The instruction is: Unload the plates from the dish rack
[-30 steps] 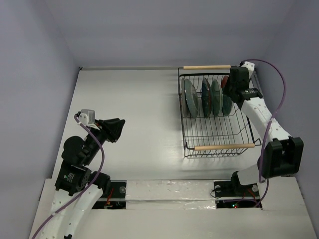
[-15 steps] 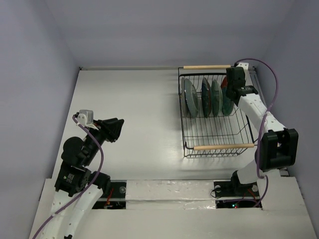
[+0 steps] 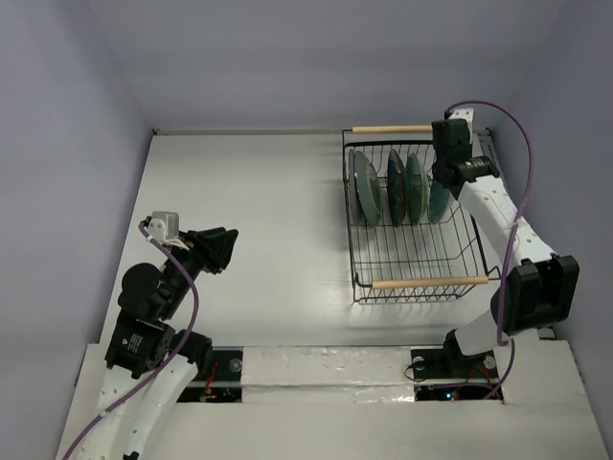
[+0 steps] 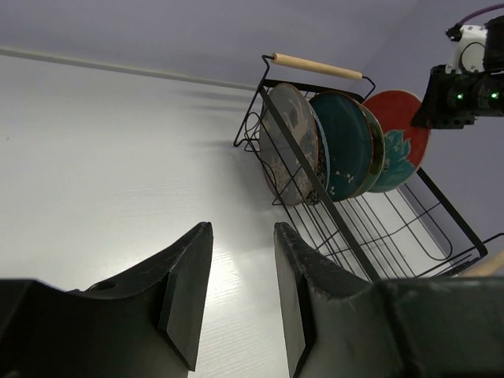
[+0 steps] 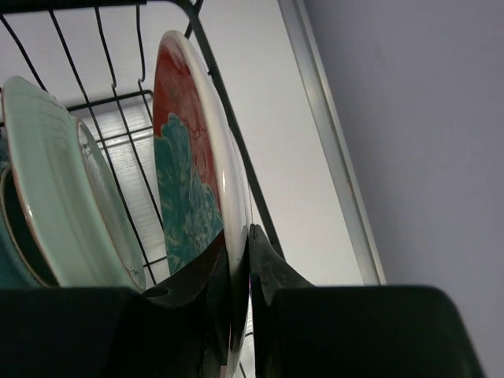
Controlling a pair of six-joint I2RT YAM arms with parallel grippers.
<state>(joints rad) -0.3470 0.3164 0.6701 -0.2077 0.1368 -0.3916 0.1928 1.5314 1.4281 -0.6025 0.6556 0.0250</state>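
The black wire dish rack (image 3: pixel 412 251) with wooden handles stands at the right of the table. Several plates stand on edge in its far half: a dark brown one (image 4: pixel 285 142), a dark teal one (image 4: pixel 345 142) and the red plate with teal flowers (image 4: pixel 402 134) at the right end. My right gripper (image 5: pixel 239 252) is shut on the rim of the red plate (image 5: pixel 185 165), which stands inside the rack. It is at the rack's far right corner (image 3: pixel 450 153). My left gripper (image 4: pixel 240 236) is open and empty, low over the table at the left (image 3: pixel 215 251).
The rack's wires (image 5: pixel 228 118) run close beside the gripped plate. A pale green plate (image 5: pixel 59 205) stands next to it. The right wall and table edge strip (image 5: pixel 331 142) are close behind the rack.
My right gripper has moved toward the rack's far right corner, over the red plate's rim. The left arm has not moved.
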